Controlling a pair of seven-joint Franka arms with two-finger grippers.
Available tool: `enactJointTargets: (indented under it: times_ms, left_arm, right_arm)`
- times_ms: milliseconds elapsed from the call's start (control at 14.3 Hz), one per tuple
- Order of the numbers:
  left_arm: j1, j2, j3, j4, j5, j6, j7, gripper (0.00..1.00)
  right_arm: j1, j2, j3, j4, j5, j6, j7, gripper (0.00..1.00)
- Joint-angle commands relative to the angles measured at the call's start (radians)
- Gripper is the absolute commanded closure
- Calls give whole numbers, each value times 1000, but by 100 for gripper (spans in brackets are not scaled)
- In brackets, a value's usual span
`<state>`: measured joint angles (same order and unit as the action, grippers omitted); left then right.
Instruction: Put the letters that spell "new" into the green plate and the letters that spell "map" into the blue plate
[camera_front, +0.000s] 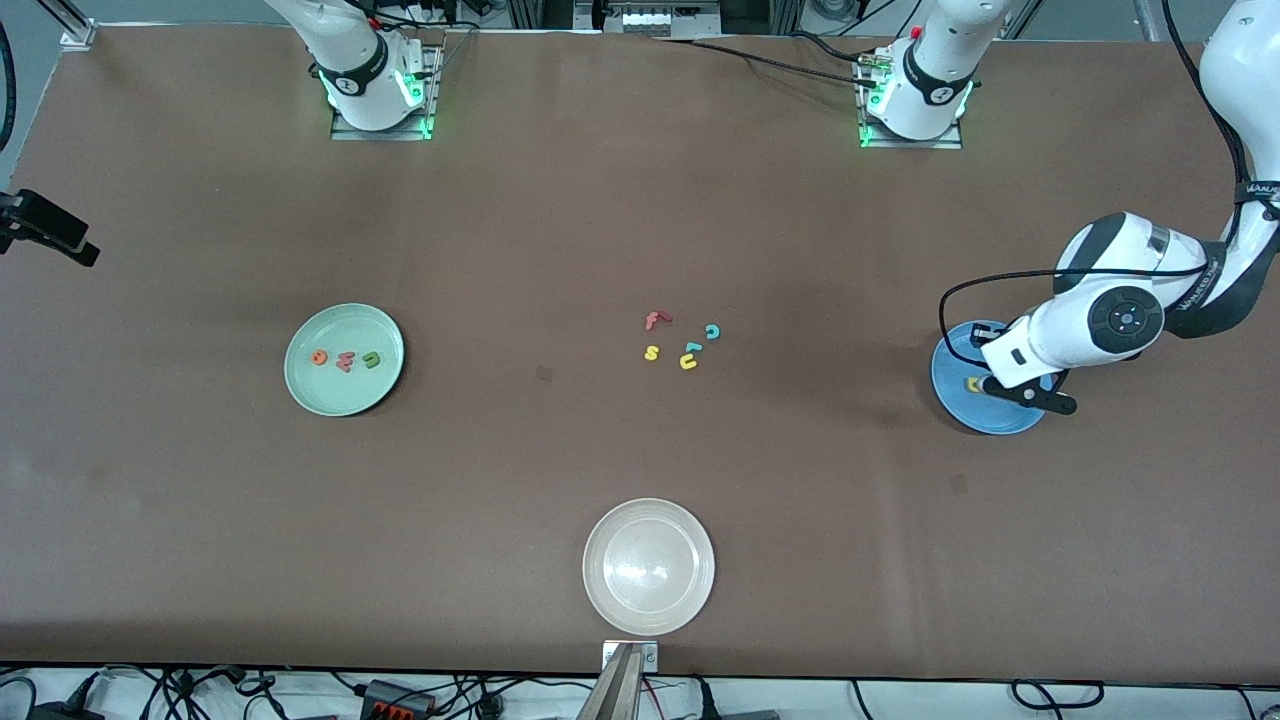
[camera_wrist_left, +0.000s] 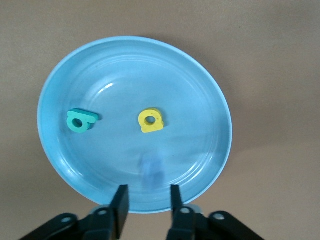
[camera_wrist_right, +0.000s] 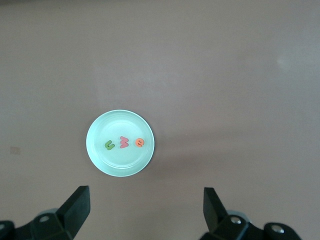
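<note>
The blue plate (camera_front: 985, 412) (camera_wrist_left: 135, 75) lies at the left arm's end of the table. In it are the teal "p" (camera_wrist_left: 81, 120), the yellow "a" (camera_wrist_left: 151, 120) (camera_front: 972, 384) and a blurred blue shape, the "m" (camera_wrist_left: 151, 170). My left gripper (camera_front: 992, 372) (camera_wrist_left: 147, 197) hangs over this plate, still opening, having just let go of the "m". The green plate (camera_front: 340, 397) (camera_wrist_right: 120, 162) holds the orange "e" (camera_front: 319, 357) (camera_wrist_right: 140, 143), salmon "w" (camera_front: 345, 361) (camera_wrist_right: 124, 142) and dark green "n" (camera_front: 371, 359) (camera_wrist_right: 109, 145). My right gripper (camera_wrist_right: 146, 210) is open, high above the green plate.
Several loose letters lie mid-table: a red "f" (camera_front: 655, 320), a teal "c" (camera_front: 712, 331), a yellow "s" (camera_front: 651, 352) and a yellow "u" (camera_front: 688, 362). A white plate (camera_front: 648, 600) sits near the table's front edge.
</note>
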<state>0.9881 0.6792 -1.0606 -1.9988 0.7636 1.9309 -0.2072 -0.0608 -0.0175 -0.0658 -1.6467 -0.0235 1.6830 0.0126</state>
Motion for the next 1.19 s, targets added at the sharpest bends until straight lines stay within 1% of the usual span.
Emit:
enactJointTargets:
  times_ms: [0,628,698,768,908,977,1117]
  left_arm:
    - [14,5,-24,3,8,-1,2,15]
    - [6,3,-25,9,8,-1,-1,16]
    - [6,2,-27,11,8,-3,-1,11]
    - [6,0,-30,12,8,-3,-1,0]
    - [6,-1,-39,32,8,-10,2,0]
    - [7,-4,-51,37,6,-13,2,0]
    - [14,-7,-100,73,5,-47,0,0]
  right_arm:
    - [-5,-3,9,-12,-7,-5,-6,0]
    - [16,7,11,-5,2,-5,7,0]
    - [15,11,11,-5,2,-2,7,0]
    - [15,11,11,-5,2,-2,7,0]
    - [27,11,9,2,2,-5,7,0]
    - [53,11,-3,7,0,-6,7,0]
    - [71,11,-19,8,-1,-6,4,0]
